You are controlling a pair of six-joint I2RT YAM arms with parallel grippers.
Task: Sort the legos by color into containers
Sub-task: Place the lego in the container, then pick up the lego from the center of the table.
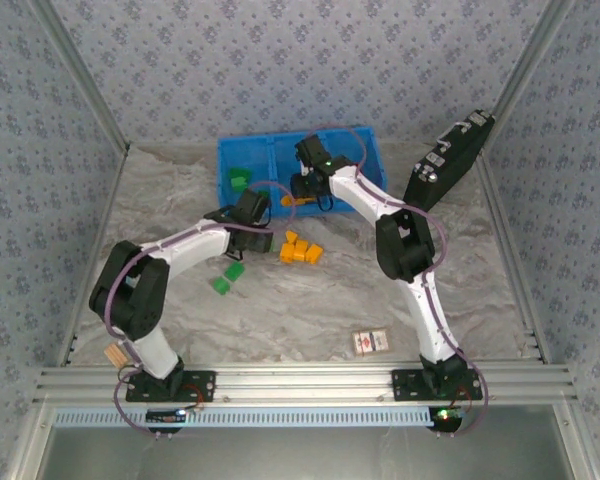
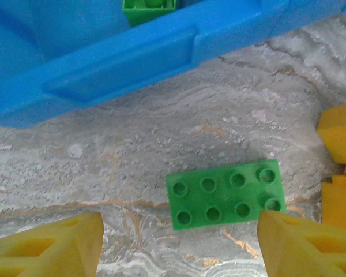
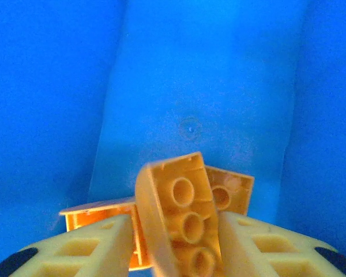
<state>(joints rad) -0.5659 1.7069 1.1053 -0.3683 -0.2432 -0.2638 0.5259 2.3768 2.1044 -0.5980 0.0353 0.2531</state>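
Note:
My left gripper (image 2: 179, 245) stands open low over the table, its yellow fingers (image 2: 46, 248) either side of a flat green lego (image 2: 226, 193) that lies just in front of the blue tray's wall (image 2: 121, 63). From above, this gripper (image 1: 253, 208) sits at the tray's front edge. My right gripper (image 3: 176, 242) is opening around an orange lego (image 3: 181, 216), tilted on edge, inside the tray's middle compartment (image 1: 298, 160). Two more orange legos (image 3: 228, 187) lie under it. A green lego (image 1: 240, 180) sits in the left compartment. Several orange legos (image 1: 300, 250) and three green ones (image 1: 228, 278) lie on the table.
A black rectangular device (image 1: 450, 160) leans at the back right. A small red-and-white card (image 1: 370, 342) lies near the front edge. Orange legos (image 2: 340, 133) crowd the right side of the left wrist view. Patterned walls enclose the table.

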